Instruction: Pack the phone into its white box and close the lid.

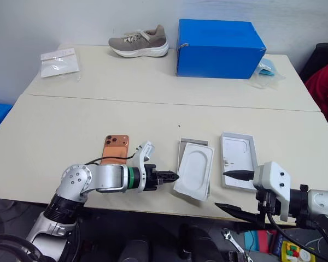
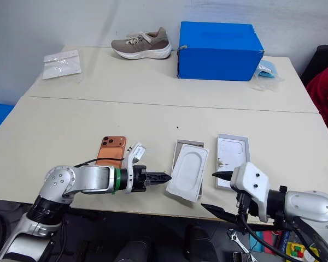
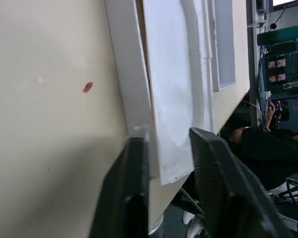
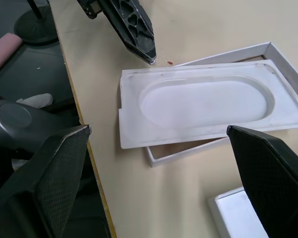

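Phone (image 1: 116, 148) is lying camera-side up on the cream table (image 1: 71, 125), at about ten o'clock from my left gripper (image 1: 172, 177) and just behind my left forearm. I'm holding that left gripper low over the table edge, pointing toward three o'clock, its black fingers (image 3: 126, 198) standing a little apart with nothing between them — the tips are sitting right at the near corner of the white moulded insert (image 1: 194, 170), and I can't tell whether they're touching it.

That insert is lying skewed across the white box (image 1: 193, 144), overhanging its near end, so only the box's far rim, parts of its long sides, a near corner and slivers of brown floor are showing. The lid (image 1: 238, 159) is resting white-side up at three o'clock from the box, near it but apart.

My right gripper (image 1: 229, 190) is hovering off the table's front edge, at five o'clock from the lid, jaws spread wide and empty.

Far back on the table — a big blue box (image 1: 218, 48) at twelve o'clock, a grey shoe (image 1: 139, 41) beside it at eleven.
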Tool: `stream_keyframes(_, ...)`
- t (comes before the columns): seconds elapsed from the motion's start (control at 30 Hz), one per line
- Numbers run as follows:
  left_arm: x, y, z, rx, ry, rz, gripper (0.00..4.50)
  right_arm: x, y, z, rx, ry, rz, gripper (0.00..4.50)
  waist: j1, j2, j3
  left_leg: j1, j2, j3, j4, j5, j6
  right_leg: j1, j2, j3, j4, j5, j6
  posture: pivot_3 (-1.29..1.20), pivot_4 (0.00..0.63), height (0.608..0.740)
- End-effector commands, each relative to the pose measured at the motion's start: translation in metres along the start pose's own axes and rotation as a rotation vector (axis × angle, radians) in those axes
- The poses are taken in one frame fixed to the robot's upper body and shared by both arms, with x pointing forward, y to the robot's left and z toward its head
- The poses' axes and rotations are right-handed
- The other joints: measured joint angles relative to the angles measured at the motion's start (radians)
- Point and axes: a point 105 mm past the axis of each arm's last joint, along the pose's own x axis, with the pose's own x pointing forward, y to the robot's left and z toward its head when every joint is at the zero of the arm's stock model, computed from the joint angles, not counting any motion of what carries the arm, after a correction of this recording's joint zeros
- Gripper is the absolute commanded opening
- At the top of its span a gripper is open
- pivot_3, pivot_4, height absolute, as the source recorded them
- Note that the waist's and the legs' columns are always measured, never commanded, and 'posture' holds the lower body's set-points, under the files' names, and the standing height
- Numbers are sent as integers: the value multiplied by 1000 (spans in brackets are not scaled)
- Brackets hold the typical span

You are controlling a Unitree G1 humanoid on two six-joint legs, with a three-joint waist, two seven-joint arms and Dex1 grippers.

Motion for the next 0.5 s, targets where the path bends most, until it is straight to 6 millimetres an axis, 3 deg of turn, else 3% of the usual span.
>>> stream_keyframes(0.03,-7,-14,4,32,-9,-79,2670,1,2,4,-30,-14,0,4500,0,0,0,0,0,0,0,0,0,0,0,0,0,0,0,0,150,740)
stream_keyframes(0.2,-29,-29,12,115,5,-200,4188,7,1,6,-48,-23,8,4500,-4,0,0,0,0,0,0,0,0,0,0,0,0,0,0,0,150,740)
stream_keyframes(0.3,-44,-30,25,190,-26,-217,4188,13,-3,12,-57,-46,20,4500,-3,0,0,0,0,0,0,0,0,0,1,0,0,0,-1,0,150,740)
stream_keyframes(0.47,-62,-26,46,461,-87,-215,4188,30,-18,28,-36,-84,36,4500,-6,0,1,0,0,1,-2,0,0,0,2,0,-1,-1,-1,0,150,740)
stream_keyframes(0.5,-64,-26,49,518,-98,-222,3788,35,-22,29,-39,-77,33,4107,-6,0,1,1,0,1,-3,1,0,0,2,-1,-1,-1,-2,0,150,740)
